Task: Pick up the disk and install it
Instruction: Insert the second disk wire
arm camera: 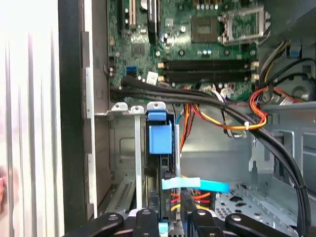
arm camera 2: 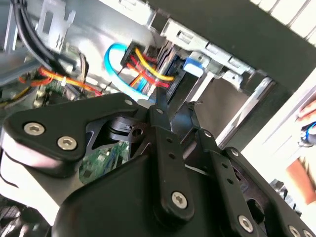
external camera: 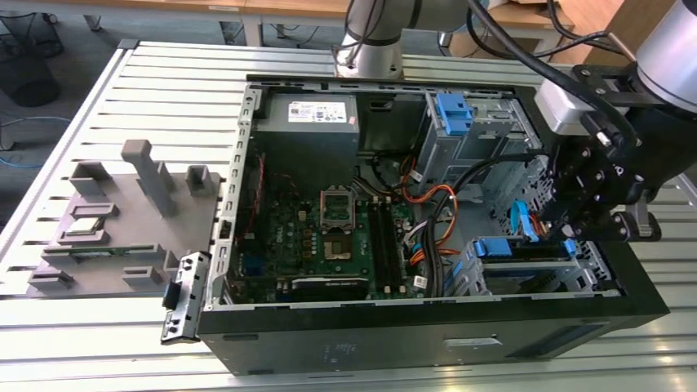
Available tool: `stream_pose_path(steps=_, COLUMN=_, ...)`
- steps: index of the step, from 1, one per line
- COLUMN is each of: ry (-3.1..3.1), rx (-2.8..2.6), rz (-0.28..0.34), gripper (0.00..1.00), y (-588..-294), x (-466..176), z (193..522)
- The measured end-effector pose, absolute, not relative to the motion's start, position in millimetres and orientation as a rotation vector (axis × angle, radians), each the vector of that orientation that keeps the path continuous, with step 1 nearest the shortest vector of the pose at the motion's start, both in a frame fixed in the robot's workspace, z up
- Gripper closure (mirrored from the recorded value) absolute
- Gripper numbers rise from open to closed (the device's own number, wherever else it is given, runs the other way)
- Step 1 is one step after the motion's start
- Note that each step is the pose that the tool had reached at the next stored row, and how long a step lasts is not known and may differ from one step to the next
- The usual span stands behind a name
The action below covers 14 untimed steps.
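The disk (external camera: 523, 247), held in a blue plastic frame, sits in the drive bay at the near corner of the open computer case (external camera: 436, 327), on the exterior view's right. In the first wrist view the disk (arm camera: 159, 136) stands edge-on in the bay slot with its blue tab at the bay rails. My gripper (external camera: 566, 237) hangs over the disk's end. In both wrist views its black fingers (arm camera: 145, 217) straddle the thin dark edge of the disk (arm camera 2: 195, 66). The gripper (arm camera 2: 176, 111) is part open.
A light blue flat cable (arm camera: 195, 184) and red-yellow wires (arm camera 2: 143, 69) run close to the fingers. A bare blue bracket (external camera: 452, 114) sits in the far drive cage. The grey power-supply box (external camera: 310, 114) and motherboard (external camera: 326, 229) fill the case. A grey fixture (external camera: 120, 229) lies on the exterior view's left.
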<state>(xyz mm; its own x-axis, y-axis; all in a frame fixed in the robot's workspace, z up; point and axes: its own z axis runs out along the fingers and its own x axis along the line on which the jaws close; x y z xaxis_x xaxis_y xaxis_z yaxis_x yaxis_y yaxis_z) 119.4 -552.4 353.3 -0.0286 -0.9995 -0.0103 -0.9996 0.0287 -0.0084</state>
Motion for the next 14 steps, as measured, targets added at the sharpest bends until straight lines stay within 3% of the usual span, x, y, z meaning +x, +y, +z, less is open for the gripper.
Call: stream_pose_path(steps=14, ry=2.220, rx=-2.157, rz=0.068, gripper=0.68, y=-552.4, x=119.4, z=356.3)
